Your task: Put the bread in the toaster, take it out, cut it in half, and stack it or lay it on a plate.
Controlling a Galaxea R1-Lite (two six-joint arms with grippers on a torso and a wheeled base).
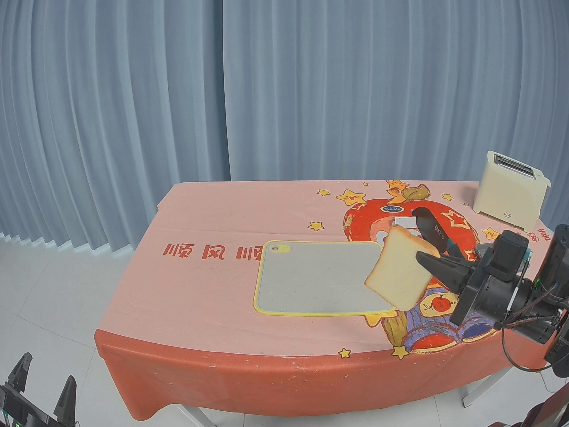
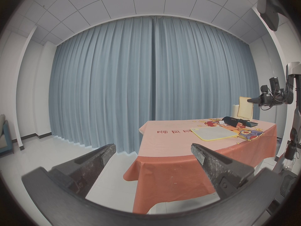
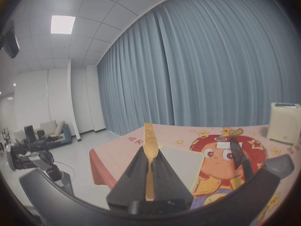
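Note:
A slice of pale bread [image 1: 398, 268] hangs tilted above the right end of the grey, yellow-rimmed cutting board [image 1: 317, 277], pinched at its edge by my right gripper [image 1: 422, 260]. In the right wrist view the bread [image 3: 148, 138] shows edge-on between the shut fingers [image 3: 134, 170]. The cream toaster [image 1: 511, 191] stands at the table's far right corner, its slot facing up. A black knife [image 1: 435, 229] lies on the cloth between board and toaster. My left gripper [image 1: 41, 386] hangs low, off the table's front left corner, open with nothing in it [image 2: 153, 156].
The table carries a pink-orange cloth [image 1: 225, 292] with a cartoon print on its right side. Blue curtains hang behind it. White floor surrounds the table's left and front edges. The left half of the cloth holds no objects.

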